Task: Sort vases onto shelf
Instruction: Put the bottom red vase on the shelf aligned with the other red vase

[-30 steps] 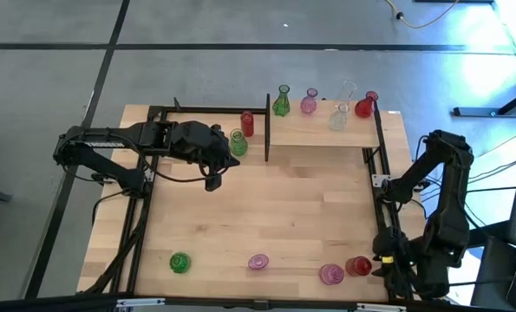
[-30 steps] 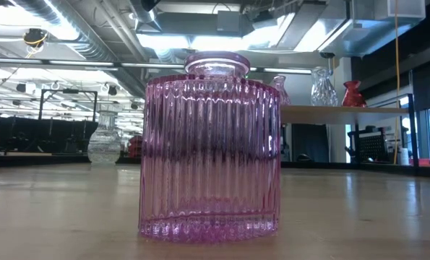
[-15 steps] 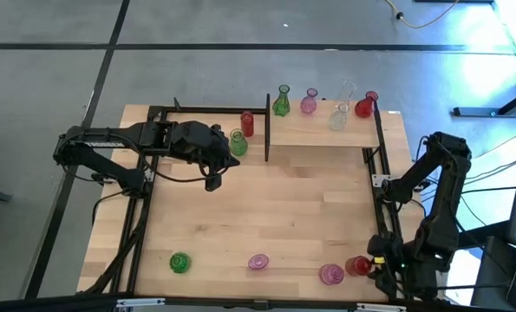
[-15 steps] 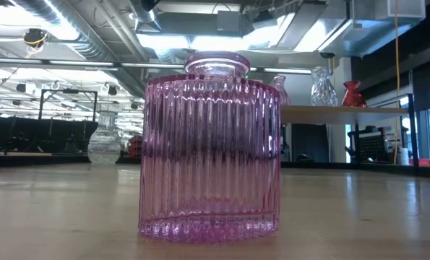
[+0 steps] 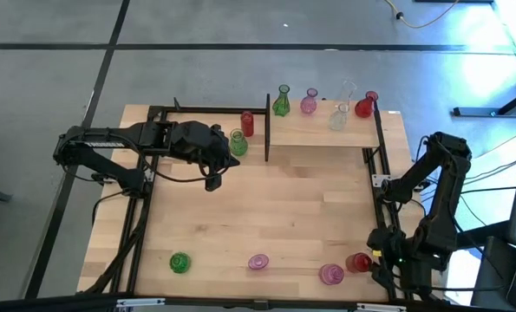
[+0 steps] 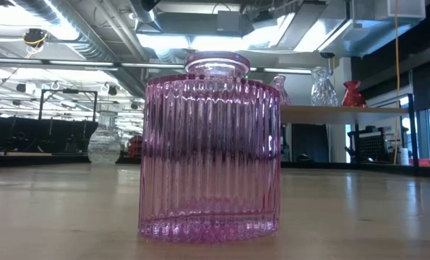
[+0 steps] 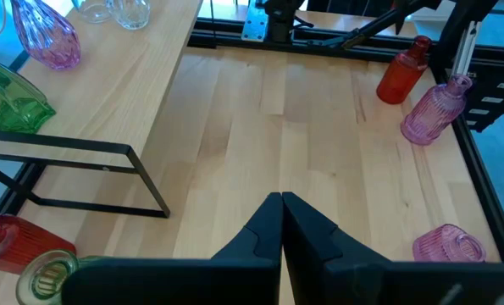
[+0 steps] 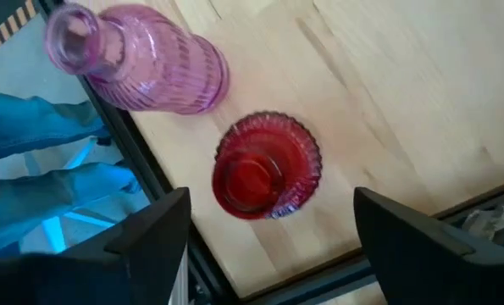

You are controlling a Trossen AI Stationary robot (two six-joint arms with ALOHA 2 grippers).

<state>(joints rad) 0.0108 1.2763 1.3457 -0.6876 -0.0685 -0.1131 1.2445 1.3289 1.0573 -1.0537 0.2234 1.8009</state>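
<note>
High view: my right pincer (image 5: 381,270) hangs over the counter's (image 5: 266,208) near right corner, just beside a red vase (image 5: 358,263) standing upright there. In my right wrist view its two fingers (image 8: 150,233) stand wide apart on either side of that red ribbed vase, seen from above, and hold nothing. A pink ribbed vase (image 8: 133,63) stands just next to the red one, near the counter's black edge rail.

My left pincer (image 5: 212,182) waits at the far left of the counter, near the shelf (image 5: 323,128), its fingers (image 7: 264,229) pressed together and empty. A green vase (image 5: 238,142) and a red cylindrical vase (image 5: 247,123) stand just beside it.

On the shelf stand a green vase (image 5: 281,102), a pink one (image 5: 309,102), two clear ones (image 5: 341,113) and a red one (image 5: 364,106). Along the near edge stand a round green vase (image 5: 180,262) and a squat pink vase (image 5: 258,261), which fills the low view.
</note>
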